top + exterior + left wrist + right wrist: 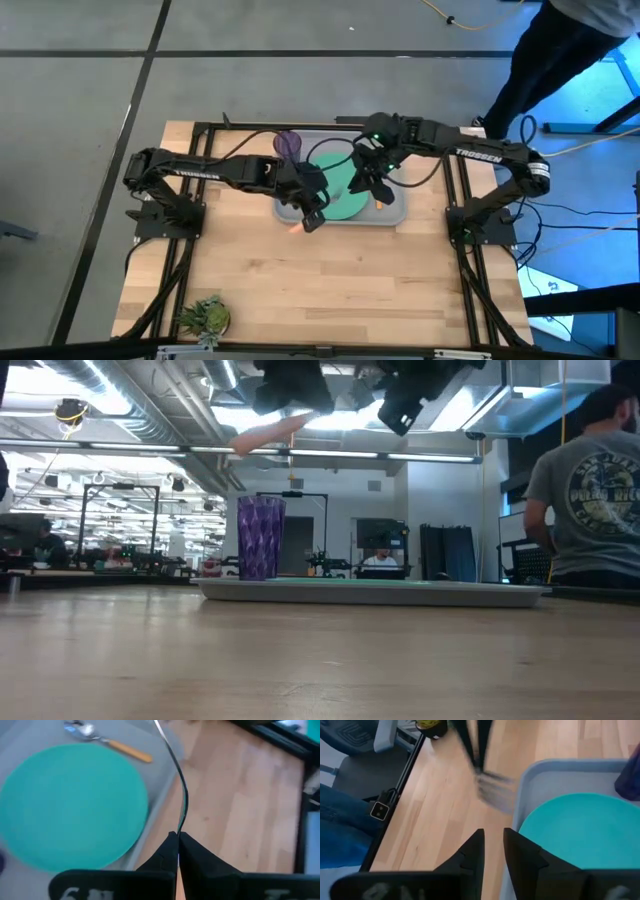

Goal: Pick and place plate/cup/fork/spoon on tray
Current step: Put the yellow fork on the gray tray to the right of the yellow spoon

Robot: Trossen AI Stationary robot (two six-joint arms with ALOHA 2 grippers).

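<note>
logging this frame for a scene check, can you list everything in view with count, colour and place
tray: 1, grey, far middle of table
plate: 1, mint green, lying in tray
cup: 1, purple, upright at tray's left far corner
spoon: 1, silver bowl, orange handle, in tray beside plate
fork: 1, silver tines, salmon handle, held in the air over tray's near left edge
plant: 1, green, near left table corner
people: at least 3, one in grey shirt beyond table's right side, one in blue jeans at table's near side, one seated in background
left gripper: jaws shut on fork
right gripper: jaws open, over plate
</note>
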